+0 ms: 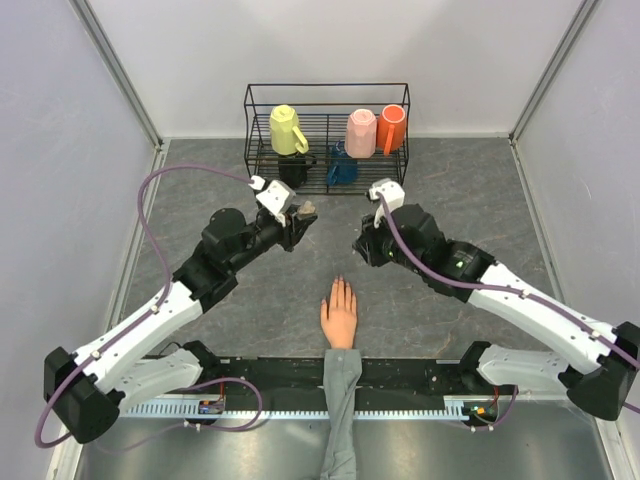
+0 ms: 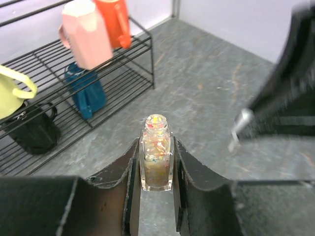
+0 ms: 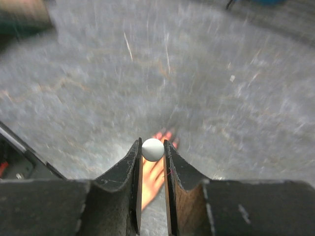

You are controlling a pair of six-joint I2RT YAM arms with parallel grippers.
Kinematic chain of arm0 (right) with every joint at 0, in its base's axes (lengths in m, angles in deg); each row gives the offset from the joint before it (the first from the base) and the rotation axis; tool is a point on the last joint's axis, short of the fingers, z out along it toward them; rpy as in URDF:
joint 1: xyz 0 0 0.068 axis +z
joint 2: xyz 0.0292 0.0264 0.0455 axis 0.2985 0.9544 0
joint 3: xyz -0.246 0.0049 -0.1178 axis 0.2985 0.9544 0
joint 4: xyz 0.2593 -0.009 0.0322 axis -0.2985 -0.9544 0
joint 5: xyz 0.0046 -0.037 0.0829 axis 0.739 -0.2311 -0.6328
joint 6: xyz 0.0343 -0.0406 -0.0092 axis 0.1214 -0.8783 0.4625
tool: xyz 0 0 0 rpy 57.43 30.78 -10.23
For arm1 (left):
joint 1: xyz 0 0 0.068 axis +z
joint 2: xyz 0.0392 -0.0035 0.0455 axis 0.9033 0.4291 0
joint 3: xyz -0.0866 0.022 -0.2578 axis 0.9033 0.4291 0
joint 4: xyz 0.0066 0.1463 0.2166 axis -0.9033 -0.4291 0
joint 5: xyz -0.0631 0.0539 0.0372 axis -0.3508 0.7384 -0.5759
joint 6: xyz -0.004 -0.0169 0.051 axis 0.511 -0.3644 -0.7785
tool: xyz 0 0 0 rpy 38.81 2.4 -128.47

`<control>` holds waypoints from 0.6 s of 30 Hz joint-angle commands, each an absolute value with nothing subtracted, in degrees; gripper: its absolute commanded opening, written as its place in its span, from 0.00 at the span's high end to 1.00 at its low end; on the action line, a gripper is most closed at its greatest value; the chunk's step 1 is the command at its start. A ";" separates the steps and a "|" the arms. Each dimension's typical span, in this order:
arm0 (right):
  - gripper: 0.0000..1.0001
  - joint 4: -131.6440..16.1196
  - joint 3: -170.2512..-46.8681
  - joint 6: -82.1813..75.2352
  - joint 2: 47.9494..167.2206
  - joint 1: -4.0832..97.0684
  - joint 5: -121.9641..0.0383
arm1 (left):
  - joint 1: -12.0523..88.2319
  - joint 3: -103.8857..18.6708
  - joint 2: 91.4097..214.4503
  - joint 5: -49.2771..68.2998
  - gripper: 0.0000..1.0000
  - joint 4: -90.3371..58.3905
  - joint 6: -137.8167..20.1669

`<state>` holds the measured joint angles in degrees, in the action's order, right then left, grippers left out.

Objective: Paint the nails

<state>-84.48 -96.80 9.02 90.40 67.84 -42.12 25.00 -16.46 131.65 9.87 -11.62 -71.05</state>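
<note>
Judging by its look, the small clear glass bottle of glitter polish (image 2: 156, 164) is light, stiff, slick-sided and breakable. The left gripper (image 2: 156, 143) is clamped on its flat sides below the open neck, which seems the sound place to hold it, and it lies roughly level between the jaws at left of centre in the overhead view. The right gripper (image 3: 152, 142) is closed on a small white round knob (image 3: 152, 150), probably the brush cap; no bristles show. The peach-coloured mannequin hand (image 1: 340, 318) lies palm down at lower centre of the overhead frame on the grey stone-look table (image 1: 450, 190), its grey sleeve (image 1: 342, 400) running to the bottom edge. The nails (image 1: 339, 285) tip its fingers, too small to make out: hard, smooth targets for a light stroke, not a grasp. Counted: one bottle, one knob, one hand with five fingers, and one black wire rack (image 1: 250, 130) at upper centre with five vessels: yellow (image 1: 286, 130), pink (image 1: 360, 133), orange (image 1: 391, 128), blue (image 1: 341, 168), black (image 1: 295, 168)
</note>
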 commanded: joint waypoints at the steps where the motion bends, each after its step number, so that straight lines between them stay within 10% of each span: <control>1: 1.00 -72.03 -88.49 10.28 88.90 66.32 -50.06 | 25.74 -21.41 134.82 16.18 0.98 -0.42 -74.62; 18: 1.00 -63.58 -80.03 9.14 100.68 64.12 -55.06 | 25.92 -32.83 142.30 22.52 0.98 -12.53 -69.35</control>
